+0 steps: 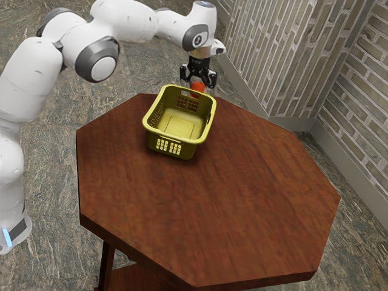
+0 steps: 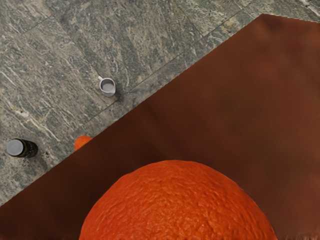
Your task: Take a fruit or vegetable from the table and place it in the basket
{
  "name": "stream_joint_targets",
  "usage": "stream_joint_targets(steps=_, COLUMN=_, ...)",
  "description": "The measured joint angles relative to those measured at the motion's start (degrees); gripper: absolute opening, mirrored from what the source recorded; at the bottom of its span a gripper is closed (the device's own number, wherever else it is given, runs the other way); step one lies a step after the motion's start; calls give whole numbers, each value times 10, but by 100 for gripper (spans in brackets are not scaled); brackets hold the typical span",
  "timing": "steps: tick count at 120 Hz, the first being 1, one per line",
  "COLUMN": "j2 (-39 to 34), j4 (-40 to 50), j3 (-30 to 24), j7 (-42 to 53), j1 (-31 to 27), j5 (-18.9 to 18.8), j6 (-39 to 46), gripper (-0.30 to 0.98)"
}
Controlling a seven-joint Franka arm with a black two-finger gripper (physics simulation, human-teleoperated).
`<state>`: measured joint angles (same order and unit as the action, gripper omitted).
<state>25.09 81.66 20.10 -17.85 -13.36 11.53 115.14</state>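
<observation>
Clamping an orange (image 2: 177,205), the gripper (image 1: 197,86) hangs near the basket (image 1: 174,139) (a yellow one).

In the exterior view, around the basket (image 1: 174,139), much room for passing is left above the table (image 1: 242,194) from three to six o'clock, and the basket's open top can be entered from above, while the low way from one o'clock is blocked by its far rim (image 1: 182,89).

exterior view: from beside the arm (image 1: 124,21), high, angled down; mid-distance, takes in whole tabletop (image 1: 212,200)
wrist view: from arm's end, facing down; orange (image 2: 177,210) very close, floor (image 2: 125,40) farther
both views: orange, part of tabletop
</observation>
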Motion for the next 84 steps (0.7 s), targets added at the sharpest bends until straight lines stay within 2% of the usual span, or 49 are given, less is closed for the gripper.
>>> stream_joint_targets(steps=40, j2=-70, j4=-23, j3=11, j7=-3, j1=12, j5=-5, j6=-73, gripper=19)
stream_joint_targets(steps=56, j2=-103, j4=-23, j3=7, j7=-6, j1=26, j5=-19, j6=-111, gripper=20)
stream_joint_targets(steps=84, j2=-129, j4=-20, j3=-10, j7=-13, j1=33, j5=-20, j6=-193, gripper=20)
